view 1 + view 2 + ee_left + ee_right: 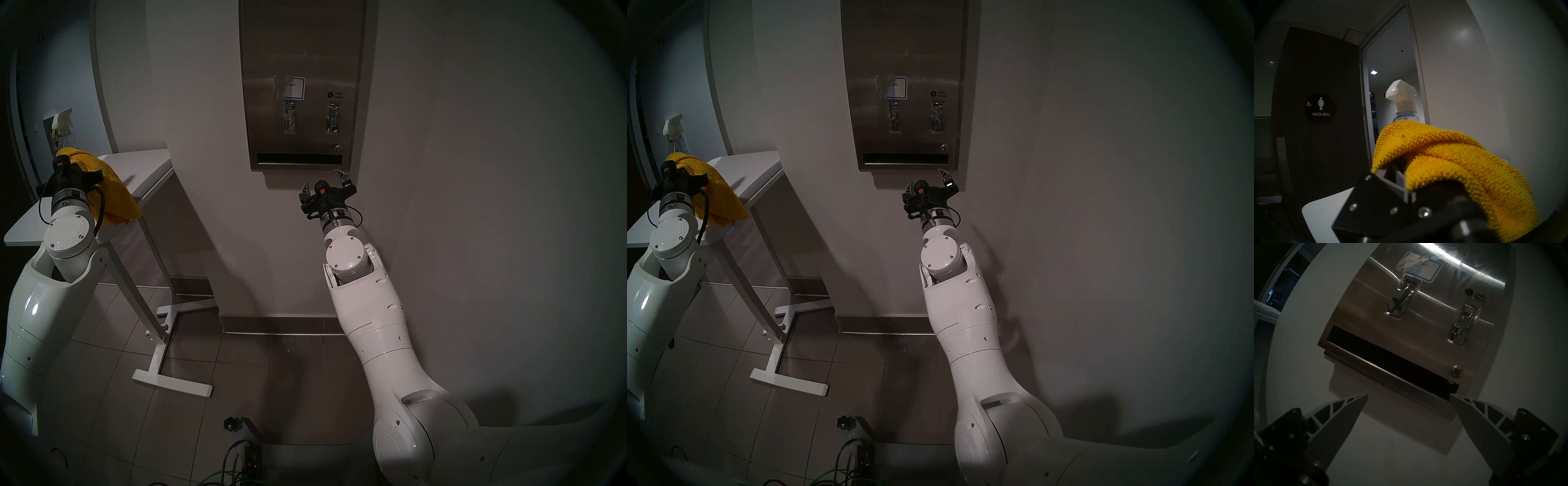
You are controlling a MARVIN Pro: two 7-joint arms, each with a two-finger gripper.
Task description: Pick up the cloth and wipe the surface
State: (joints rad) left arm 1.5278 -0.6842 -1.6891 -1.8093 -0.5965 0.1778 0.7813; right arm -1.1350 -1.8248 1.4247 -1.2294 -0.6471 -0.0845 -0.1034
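The mustard-yellow cloth (115, 193) is gripped by my left gripper (69, 159) and hangs over its right side, above the white table (146, 169). In the left wrist view the cloth (1457, 161) covers one finger, and the gripper (1407, 169) is shut on it. The brushed steel dispenser panel (302, 51) is on the wall ahead, with a blue-bordered label (291, 88), two coin mechanisms, a lock (337, 148) and a dark slot (298, 159). My right gripper (321, 178) is open and empty just below the slot, apart from the panel (1423, 338).
A spray bottle (62, 125) with a white trigger head stands on the table behind the cloth. The table's white legs (163, 339) stand on the tiled floor to the left of the panel. A dark door with a WOMEN sign (1321, 108) is at the far left. Cables (237, 468) lie at my base.
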